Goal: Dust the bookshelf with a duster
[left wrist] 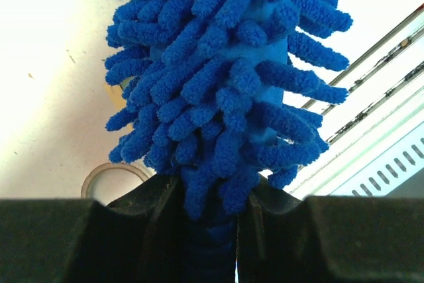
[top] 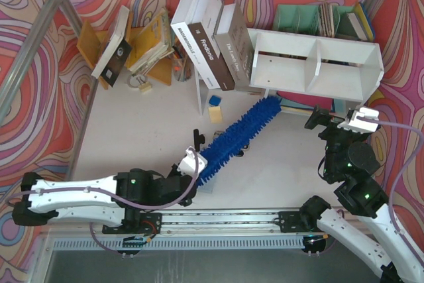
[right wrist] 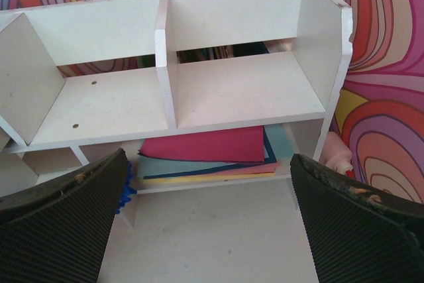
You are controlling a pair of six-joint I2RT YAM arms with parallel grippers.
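Observation:
The duster [top: 242, 130] has a fluffy royal-blue head that runs diagonally from my left gripper [top: 192, 164] up to the lower left corner of the white bookshelf [top: 318, 64]. In the left wrist view the blue strands [left wrist: 218, 77] fill the frame, and the left gripper [left wrist: 209, 230] is shut on the duster's handle just below the head. My right gripper [top: 331, 120] hangs open in front of the shelf's right end. In the right wrist view it [right wrist: 209, 217] faces the bookshelf [right wrist: 232, 91] with nothing between its fingers. The duster's tip [right wrist: 126, 187] peeks out beside the left finger.
Coloured paper sheets [right wrist: 212, 150] lie on the shelf's lower level. Large books [top: 212, 44] lean at the back, left of the shelf. A teal file organizer [top: 311, 18] stands behind it and an orange book rack [top: 149, 48] at the back left. A tape roll [left wrist: 116, 177] lies on the table.

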